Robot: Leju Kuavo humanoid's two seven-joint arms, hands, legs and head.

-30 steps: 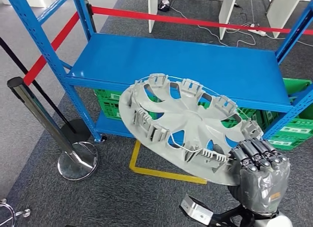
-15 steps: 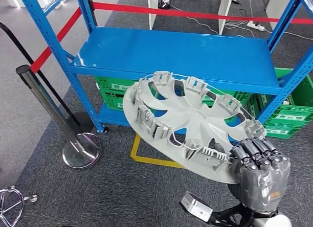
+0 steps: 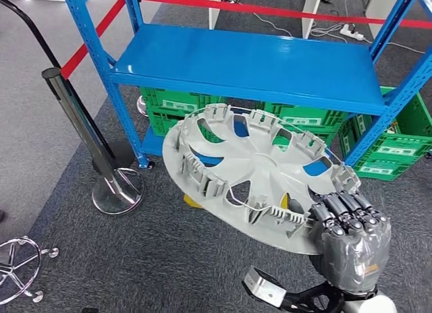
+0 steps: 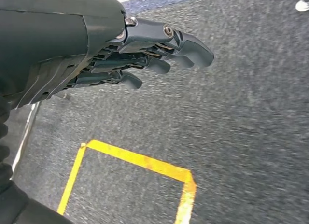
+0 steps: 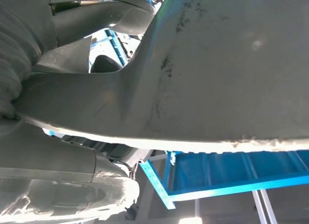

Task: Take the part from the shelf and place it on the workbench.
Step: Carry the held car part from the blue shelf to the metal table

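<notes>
A: Right hand [image 3: 352, 242]?
B: Clamped on the rim of the grey wheel cover [image 3: 254, 175], held tilted, inner side up, in front of the blue shelf [image 3: 244, 60] and clear of it.
A: Left hand [image 4: 109, 60]?
B: Empty, fingers straight and slightly apart, over carpet with yellow floor tape [image 4: 146, 161].
A: Around the shelf?
B: Green crates [image 3: 392, 151] underneath, chrome stanchion [image 3: 109, 185] off its left post.
</notes>
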